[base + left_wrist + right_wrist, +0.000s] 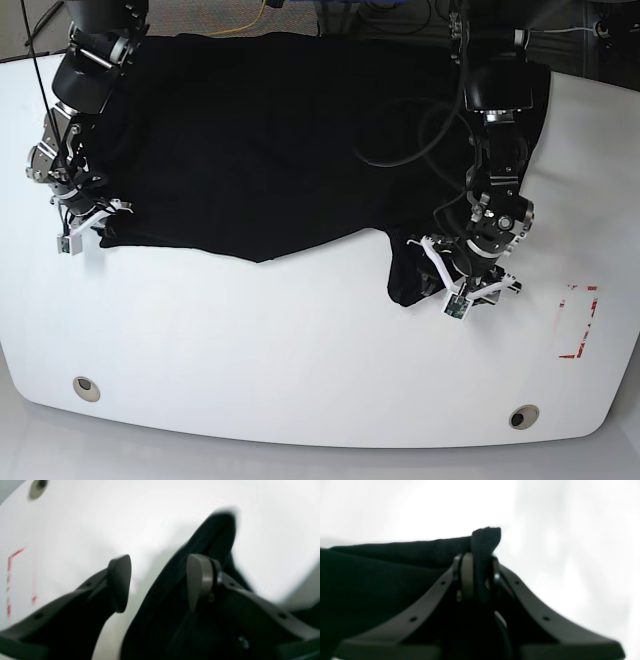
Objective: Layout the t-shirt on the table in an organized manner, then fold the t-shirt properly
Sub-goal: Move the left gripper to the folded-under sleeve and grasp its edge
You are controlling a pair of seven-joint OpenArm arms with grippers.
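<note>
One t-shirt point(260, 140) on one table point(300, 350); right gripper point(480, 562) pinches its hem, left gripper point(160, 580) gapes, cloth against one finger.

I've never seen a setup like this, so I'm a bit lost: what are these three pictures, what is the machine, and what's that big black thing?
It is a robot with two arms working over a white table. One picture looks down from above; the other two come from small cameras mounted on each wrist, looking past the hand.

The black thing is a t-shirt, spread across the far half of the table. The right hand is shut on its edge; a tuft of cloth pokes out between the fingers. The left hand is open, with a fold of the shirt lying against one finger, not pinched. Also on the table: a red outline mark and two round holes.
</note>
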